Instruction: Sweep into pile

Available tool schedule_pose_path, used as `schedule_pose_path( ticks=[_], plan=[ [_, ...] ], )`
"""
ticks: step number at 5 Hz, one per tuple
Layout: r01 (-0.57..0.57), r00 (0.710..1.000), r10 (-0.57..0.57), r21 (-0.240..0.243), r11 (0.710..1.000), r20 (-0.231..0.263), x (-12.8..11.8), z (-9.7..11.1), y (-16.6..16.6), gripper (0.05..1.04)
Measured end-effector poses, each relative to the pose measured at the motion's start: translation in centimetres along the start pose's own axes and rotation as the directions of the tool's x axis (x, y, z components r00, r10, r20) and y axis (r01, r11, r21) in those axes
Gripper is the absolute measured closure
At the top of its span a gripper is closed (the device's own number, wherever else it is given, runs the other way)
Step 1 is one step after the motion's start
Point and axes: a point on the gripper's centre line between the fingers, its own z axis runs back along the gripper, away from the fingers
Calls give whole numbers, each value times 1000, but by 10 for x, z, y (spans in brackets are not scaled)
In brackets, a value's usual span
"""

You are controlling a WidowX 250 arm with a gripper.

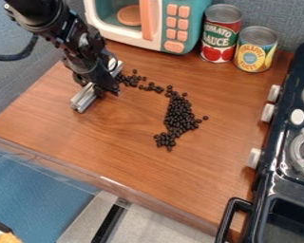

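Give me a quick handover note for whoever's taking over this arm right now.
Gripper: at the middle of the metal bar, left of the beans; I can't confirm its hold, so check first.
Beans: most lie in a long, uneven cluster mid-counter; a thin trail runs from its top toward the bar, and a stray bean sits to the right.
Done: most beans are grouped, but there's no compact pile.
Left: sweep in the trail and stray, then tighten the cluster.

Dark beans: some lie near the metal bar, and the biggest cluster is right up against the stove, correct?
Not against the stove: the camera view shows the biggest cluster mid-counter, wood between them. Some beans do lie near the metal bar.
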Motion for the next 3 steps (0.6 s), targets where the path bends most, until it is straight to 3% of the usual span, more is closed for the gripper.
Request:
schedule_pose_path(
  ticks=[3],
  plan=[
    [-41, 998, 35, -110, 993, -52, 10, 8, -44, 689]
  ],
)
